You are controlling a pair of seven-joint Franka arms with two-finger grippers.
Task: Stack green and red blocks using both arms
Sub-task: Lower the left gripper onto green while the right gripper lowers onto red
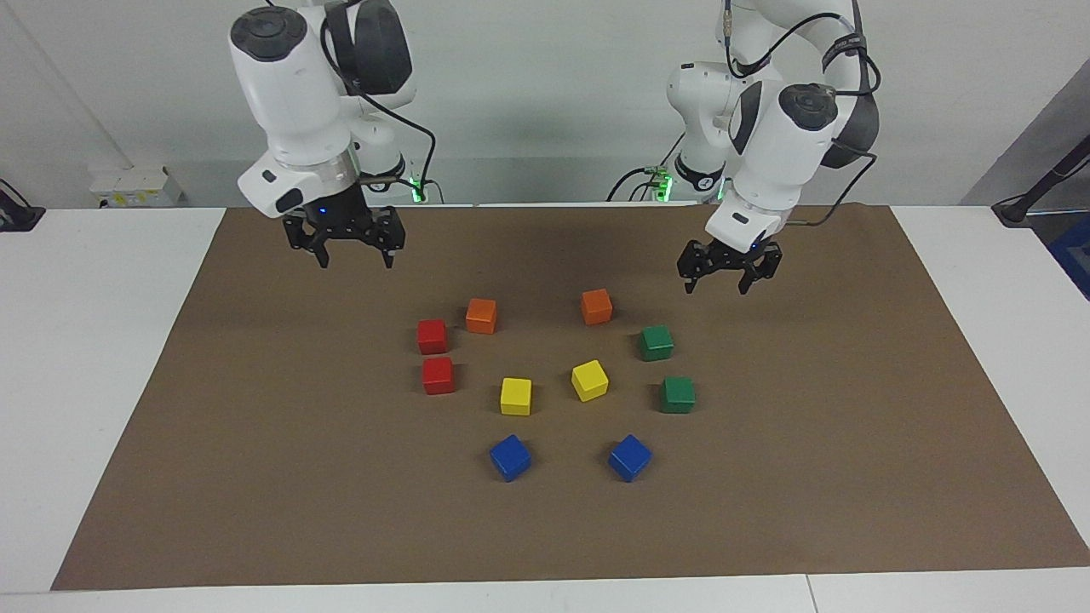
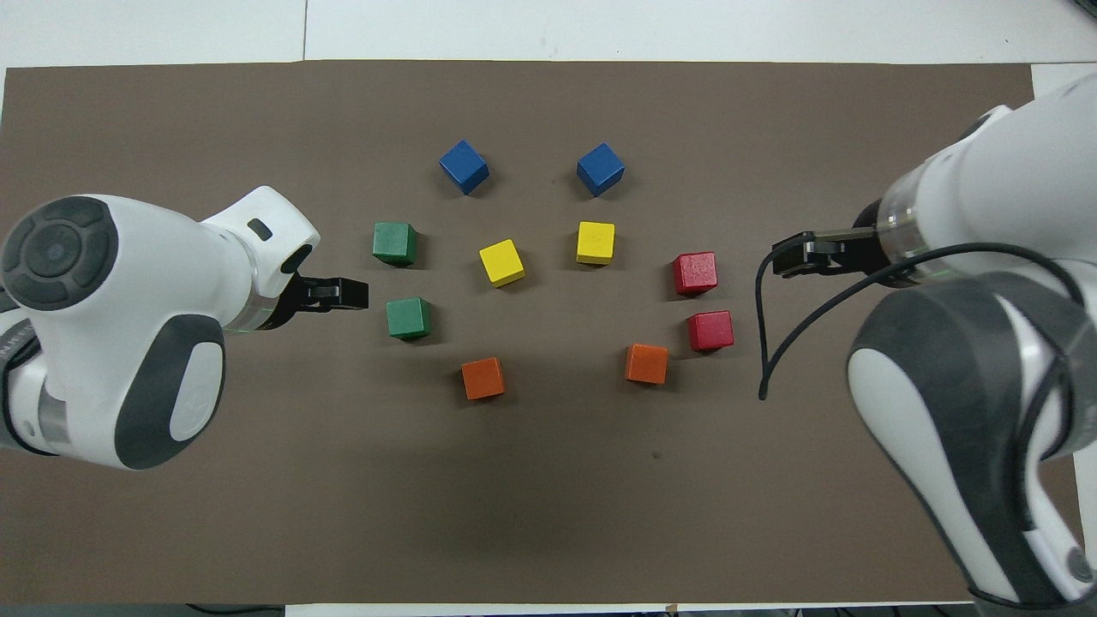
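Ten cubes are spread out on the brown mat (image 1: 255,477) that covers the bench (image 1: 85,358), none stacked so far.

The left gripper (image 1: 729,274) is held up in the air over bare mat at the left arm's end, and its jaws are spread open with nothing between them. The two green blocks are found just inward of those jaws: one green block (image 1: 656,342) nearer the robots and the other green block (image 1: 678,394) a bit farther out, sitting close together but not touching.

The right gripper (image 1: 345,243) is also raised, over bare mat at the right arm's end, jaws open and empty too. Inward of those jaws, the two red ones are lined up: one red block (image 1: 432,336) nearer the robots, the other red block (image 1: 438,375) just past it, a small gap left between them.

Between the two sets of jaws the rest is laid out: two orange cubes (image 1: 481,316) closest to the robots, two yellow cubes (image 1: 515,396) in the middle, and two blue cubes (image 1: 510,457) farthest out. Every cube is flat on the mat and well apart from both grippers.
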